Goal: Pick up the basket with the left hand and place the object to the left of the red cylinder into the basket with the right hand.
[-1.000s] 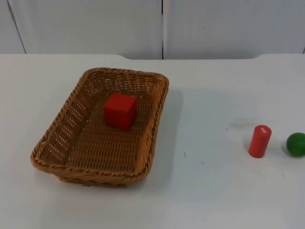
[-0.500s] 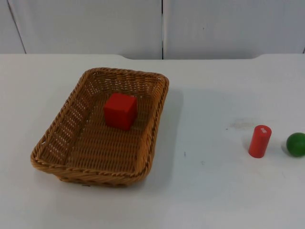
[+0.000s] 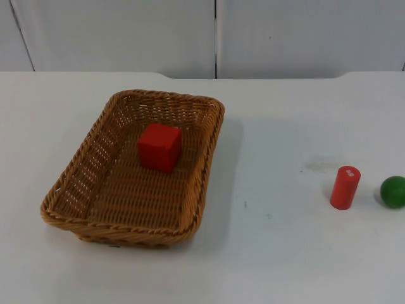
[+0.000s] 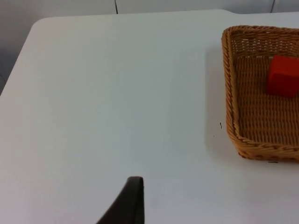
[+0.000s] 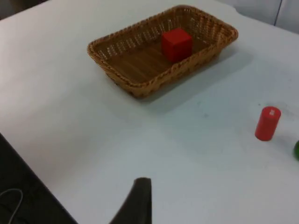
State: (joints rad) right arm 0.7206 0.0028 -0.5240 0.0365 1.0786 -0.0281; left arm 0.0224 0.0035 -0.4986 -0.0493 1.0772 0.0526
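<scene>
**Cube in basket, both arms held back**

The basket [image 3: 136, 168] lies on the worktop [image 3: 285, 253], its long axis running away from the camera, with the red cube [image 3: 159, 147] inside. The cylinder [image 3: 345, 187] stands well to its right, the green ball [image 3: 393, 191] just beyond. The left gripper [image 4: 133, 200] waits well left of the basket's side rim; the right gripper [image 5: 140, 200] hangs back too. Whether either one's fingers are apart, I cannot tell.

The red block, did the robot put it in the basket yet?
Yes, that part looks done: the red block sits inside the basket, which stands on the table. The red cylinder and green ball stay out on the table. Nothing is held, and no step looks left.
</scene>
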